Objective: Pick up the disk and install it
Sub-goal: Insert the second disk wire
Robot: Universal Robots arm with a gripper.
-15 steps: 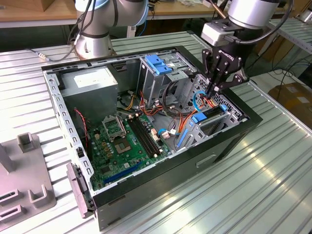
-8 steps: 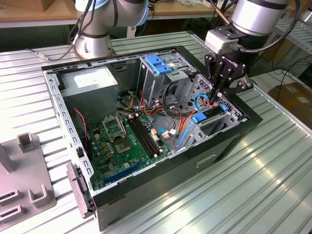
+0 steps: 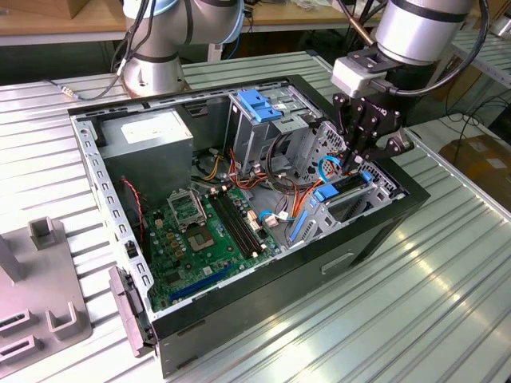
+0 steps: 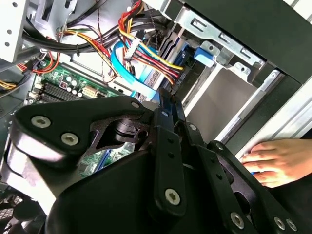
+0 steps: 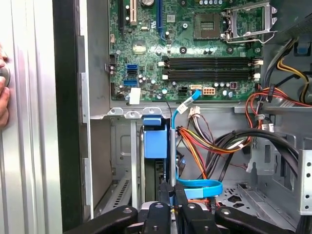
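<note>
Gripper (image 3: 361, 163), black and multi-link, hangs over the drive bay at the exterior view's right end of the open black computer case (image 3: 375, 231). Its fingers are drawn close together on the top edge of the disk (image 5: 157, 168), a flat grey hard drive in a blue plastic bracket. The disk stands on edge, partly down in the bay slot, with its blue tab (image 3: 327, 192) beside the bay wall. A blue flat cable (image 5: 200, 187) loops just beside it. The green motherboard (image 3: 204, 235) lies on the case floor. A person's hand (image 4: 279, 163) is over the metal table, a little away from the case.
</note>
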